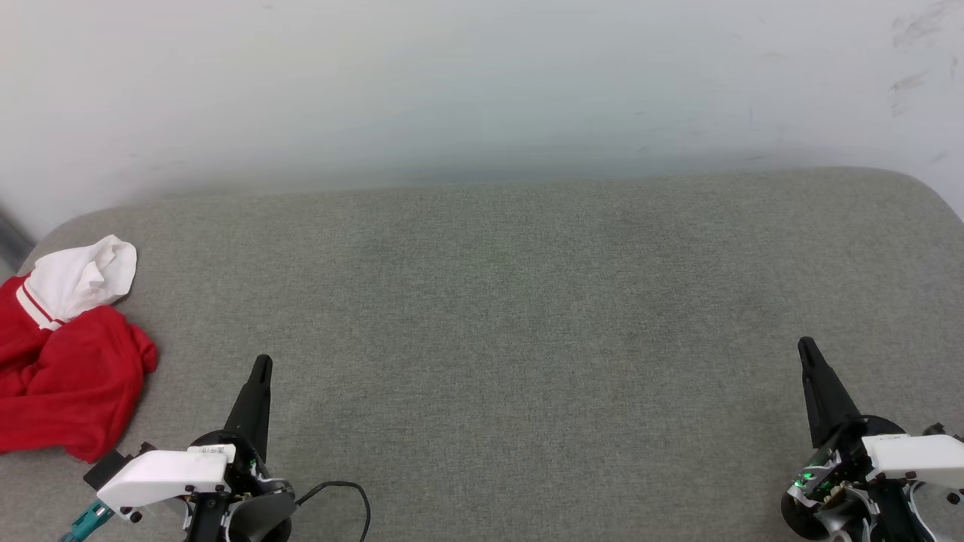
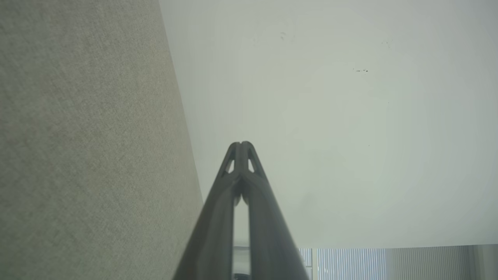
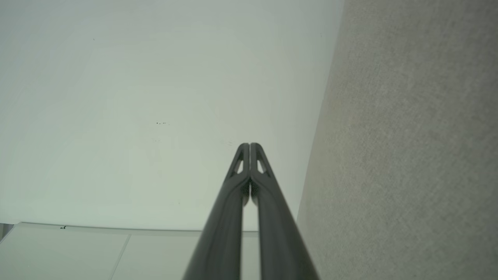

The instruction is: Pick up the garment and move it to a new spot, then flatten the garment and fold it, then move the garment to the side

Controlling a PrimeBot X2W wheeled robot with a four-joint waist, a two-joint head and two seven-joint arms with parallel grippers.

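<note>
**Left gripper** [image 1: 260, 366], lower left of the head view: the two dark fingers were pressed together into one point and held nothing. The left wrist view showed the tips touching. **Right gripper** [image 1: 806, 348], lower right: also closed and empty, with its tips meeting in the right wrist view. Both grippers were near the front of the grey fabric-covered counter [image 1: 512, 301], with their fingers pointing toward the pale wall [image 1: 482, 75]. A black cable [image 1: 355, 493] looped beside the base of the left gripper.

**The garment** [image 1: 68, 376] lay crumpled at the counter's left edge, near the left gripper but apart from it and well apart from the right one. Its red body was bunched, and a white sleeve [image 1: 83, 280] with red-and-white striped trim lay on the wall side. The left edge of the head view cut off part of the garment.
</note>
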